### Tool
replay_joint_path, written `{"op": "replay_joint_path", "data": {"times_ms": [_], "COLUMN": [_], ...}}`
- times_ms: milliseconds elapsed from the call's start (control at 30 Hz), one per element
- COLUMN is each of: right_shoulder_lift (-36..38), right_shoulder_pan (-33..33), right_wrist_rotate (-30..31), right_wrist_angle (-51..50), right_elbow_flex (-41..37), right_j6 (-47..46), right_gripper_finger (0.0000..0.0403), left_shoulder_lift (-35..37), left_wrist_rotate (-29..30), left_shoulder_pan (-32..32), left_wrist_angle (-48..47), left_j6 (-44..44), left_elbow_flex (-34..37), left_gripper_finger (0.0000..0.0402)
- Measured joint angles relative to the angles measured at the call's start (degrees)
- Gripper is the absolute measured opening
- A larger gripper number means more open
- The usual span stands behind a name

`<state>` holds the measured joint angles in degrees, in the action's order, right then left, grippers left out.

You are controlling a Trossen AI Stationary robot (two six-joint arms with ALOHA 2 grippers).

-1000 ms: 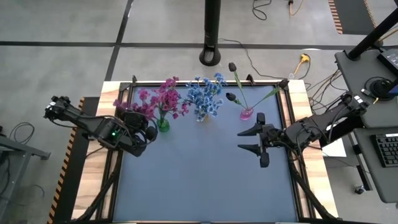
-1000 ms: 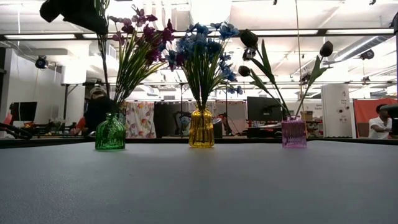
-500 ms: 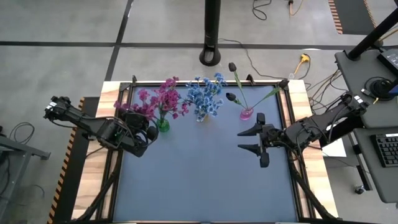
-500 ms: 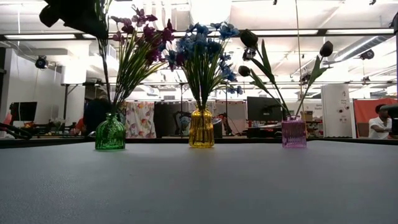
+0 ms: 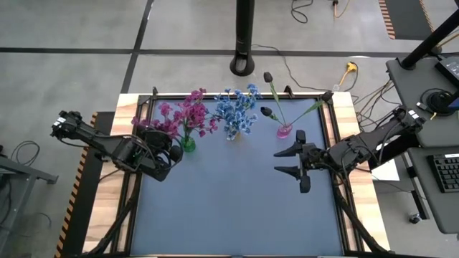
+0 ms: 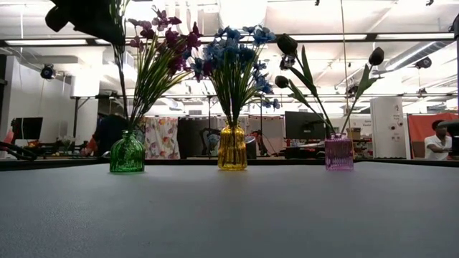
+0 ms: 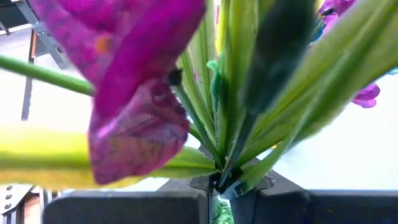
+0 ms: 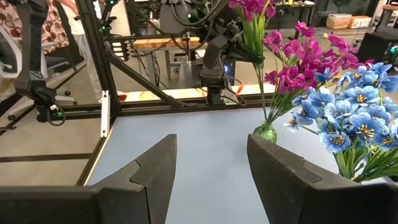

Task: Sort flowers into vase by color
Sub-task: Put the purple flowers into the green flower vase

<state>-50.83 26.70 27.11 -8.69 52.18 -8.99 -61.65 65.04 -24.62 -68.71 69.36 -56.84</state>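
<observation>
My left gripper [image 5: 174,150] is near the table's far left corner, above the green vase [image 6: 127,152], and shut on a magenta sprig [image 7: 140,93]. Other magenta sprigs [image 5: 193,111] stand in the same vase. Blue clusters [image 5: 237,111] stand in the yellow vase [image 6: 232,148]. Dark purple buds [image 6: 287,44] stand in the pink vase [image 6: 338,153]. My right gripper [image 5: 288,161] hovers open over the right half of the table, touching nothing; the right wrist view shows its fingers [image 8: 155,168] wide apart. My left gripper pinches the sprig's green stem bundle [image 7: 219,177] between its two fingers, just below the blossoms and leaves. The fingers come level from the table's left side, across the stem. The sprig stands nearly upright, and its thin lower stem [image 6: 122,86] runs down into the green vase's mouth.
The three vases stand in a row along the table's far edge. The wide blue-grey mat [image 5: 229,201] lies before them. A dark frame [image 5: 136,186] edges the table. A black pole [image 5: 244,36] stands beyond the far edge. People show in the room behind [image 6: 437,143].
</observation>
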Motion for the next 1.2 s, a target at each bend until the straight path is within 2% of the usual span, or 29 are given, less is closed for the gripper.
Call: {"op": "replay_joint_path", "data": {"times_ms": [1200], "right_shoulder_lift": [0.0], "right_shoulder_pan": [0.0], "right_wrist_rotate": [0.0], "right_wrist_angle": [-0.5], "right_elbow_flex": [0.0], "right_j6": [-0.4], "right_gripper_finger": [0.0189], "left_shoulder_lift": [-1.7], "left_wrist_rotate": [0.1], "left_shoulder_pan": [0.0], "left_wrist_angle": [0.0], "left_j6": [0.7], "left_elbow_flex": [0.0], "left_gripper_finger": [0.0008]}}
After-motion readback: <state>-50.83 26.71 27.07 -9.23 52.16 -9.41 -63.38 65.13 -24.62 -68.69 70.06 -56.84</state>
